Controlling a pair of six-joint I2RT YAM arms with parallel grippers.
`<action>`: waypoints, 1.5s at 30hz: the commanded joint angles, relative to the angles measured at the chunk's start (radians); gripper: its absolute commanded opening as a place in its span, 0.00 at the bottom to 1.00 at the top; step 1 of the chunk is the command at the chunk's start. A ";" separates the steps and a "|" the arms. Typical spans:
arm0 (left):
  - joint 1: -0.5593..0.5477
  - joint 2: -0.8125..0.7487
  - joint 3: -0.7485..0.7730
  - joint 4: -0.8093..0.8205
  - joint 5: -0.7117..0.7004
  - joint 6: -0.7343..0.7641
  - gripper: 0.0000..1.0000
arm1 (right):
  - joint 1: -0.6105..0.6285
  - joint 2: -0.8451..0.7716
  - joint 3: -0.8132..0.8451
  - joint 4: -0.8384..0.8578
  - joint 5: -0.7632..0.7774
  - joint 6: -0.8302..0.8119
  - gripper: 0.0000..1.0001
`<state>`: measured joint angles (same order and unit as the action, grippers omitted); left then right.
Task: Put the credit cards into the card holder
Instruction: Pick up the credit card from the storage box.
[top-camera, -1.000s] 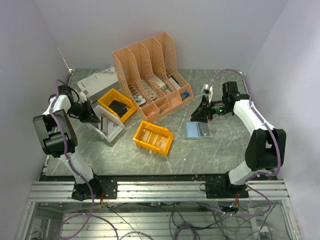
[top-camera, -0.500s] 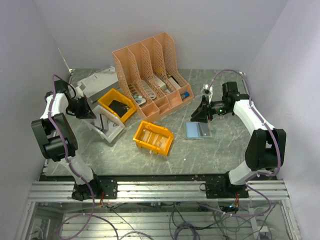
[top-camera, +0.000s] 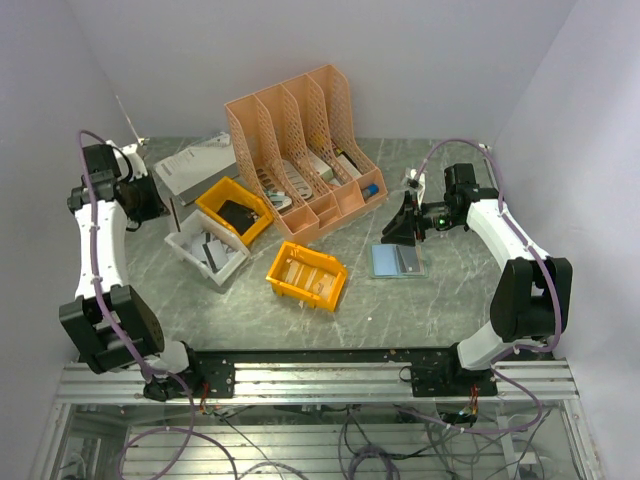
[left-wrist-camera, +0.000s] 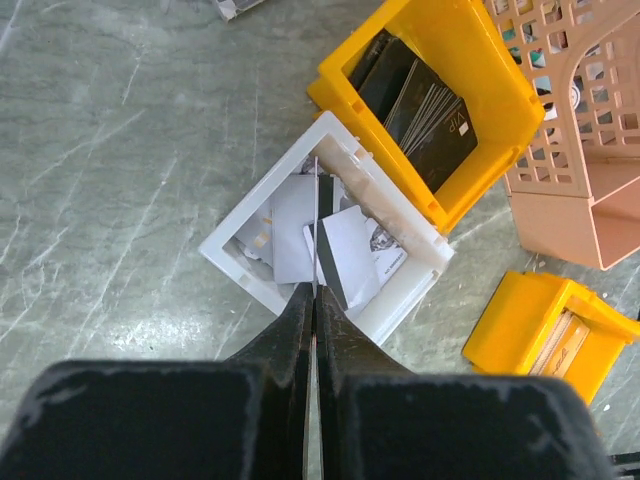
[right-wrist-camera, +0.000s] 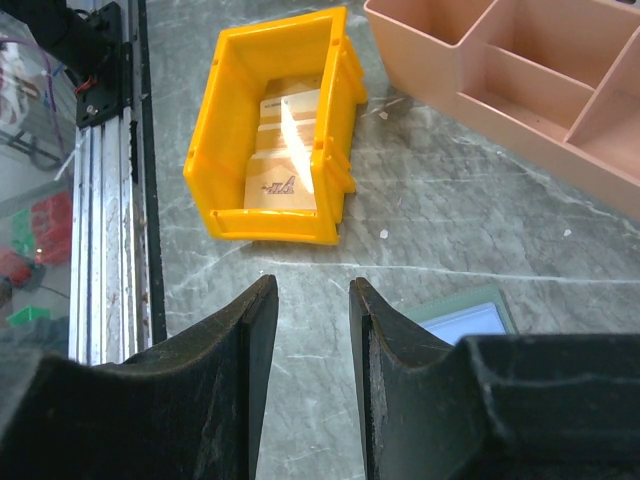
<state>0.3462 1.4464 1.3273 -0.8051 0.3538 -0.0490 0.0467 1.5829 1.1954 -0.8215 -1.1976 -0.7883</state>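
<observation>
The left arm (top-camera: 95, 240) stands tall from its base, its long link rising steeply and its wrist held high over the left side of the worktop (top-camera: 400, 310), looking down at a slant. The left fingers (left-wrist-camera: 290, 335) are pressed together, pinching a thin card (left-wrist-camera: 314, 225) seen edge-on. The right arm (top-camera: 520, 250) folds at the elbow and reaches inward, wrist low, and the right fingers (right-wrist-camera: 245, 330) point mostly sideways over the worktop, parted and gripping nothing.
</observation>
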 joint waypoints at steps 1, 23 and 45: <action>0.010 0.011 -0.013 0.008 0.008 0.000 0.07 | -0.004 0.002 0.020 0.001 -0.013 -0.007 0.35; -0.419 -0.409 -0.552 1.055 0.405 -0.761 0.07 | 0.000 -0.164 -0.064 0.330 0.033 0.231 0.62; -1.010 -0.079 -0.665 1.743 0.163 -0.853 0.07 | 0.068 -0.273 -0.046 0.368 -0.053 0.655 0.83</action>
<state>-0.6250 1.3670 0.6212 0.8722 0.5369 -0.9615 0.1150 1.3724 1.1885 -0.4812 -1.3003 -0.1917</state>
